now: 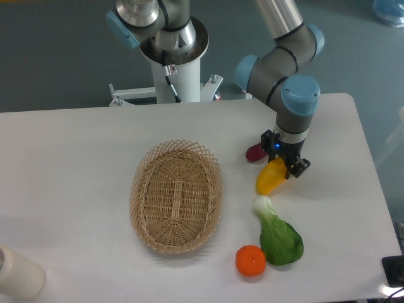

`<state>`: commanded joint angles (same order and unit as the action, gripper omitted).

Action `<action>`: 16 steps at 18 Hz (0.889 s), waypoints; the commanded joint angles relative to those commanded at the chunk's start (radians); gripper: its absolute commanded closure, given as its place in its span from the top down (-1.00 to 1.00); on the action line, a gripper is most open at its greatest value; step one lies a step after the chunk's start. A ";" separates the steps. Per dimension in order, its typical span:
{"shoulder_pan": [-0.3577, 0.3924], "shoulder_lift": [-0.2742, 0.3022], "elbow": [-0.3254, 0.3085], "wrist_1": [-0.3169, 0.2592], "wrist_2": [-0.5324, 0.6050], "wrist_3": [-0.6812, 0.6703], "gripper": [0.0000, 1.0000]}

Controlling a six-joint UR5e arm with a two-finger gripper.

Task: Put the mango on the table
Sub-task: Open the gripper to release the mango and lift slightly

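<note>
Gripper [285, 165] is down at the mango [270, 177], fingers around its upper orange end, only half open, not clamped on it. Mango sits on the table [76, 158] right of the basket [176, 196], which has nothing in it. A dark red piece [255, 152] is just behind the gripper, bok choy [278, 235] and an orange [250, 261] in front. No readable labels anywhere.

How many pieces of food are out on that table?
4: mango at the gripper, dark red piece beside it, leafy green below, orange near the front. Basket looks empty.
</note>
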<state>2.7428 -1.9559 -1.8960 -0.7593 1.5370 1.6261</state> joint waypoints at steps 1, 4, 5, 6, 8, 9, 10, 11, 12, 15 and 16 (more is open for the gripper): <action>0.000 0.002 0.000 0.000 0.000 -0.002 1.00; 0.000 0.005 0.003 0.000 -0.002 -0.003 1.00; 0.000 0.005 0.005 0.000 0.000 -0.003 1.00; 0.002 0.008 0.009 0.000 -0.002 -0.005 1.00; 0.002 0.008 0.035 -0.002 -0.006 -0.009 1.00; 0.000 0.006 0.049 -0.003 -0.006 -0.015 1.00; 0.000 0.011 0.049 -0.005 -0.006 -0.015 1.00; 0.002 0.012 0.049 -0.003 -0.008 -0.014 1.00; 0.002 0.014 0.051 -0.003 -0.008 -0.014 1.00; 0.005 0.015 0.052 -0.005 -0.008 -0.012 1.00; 0.005 0.017 0.054 -0.005 -0.008 -0.014 1.00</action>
<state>2.7474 -1.9390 -1.8423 -0.7639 1.5294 1.6122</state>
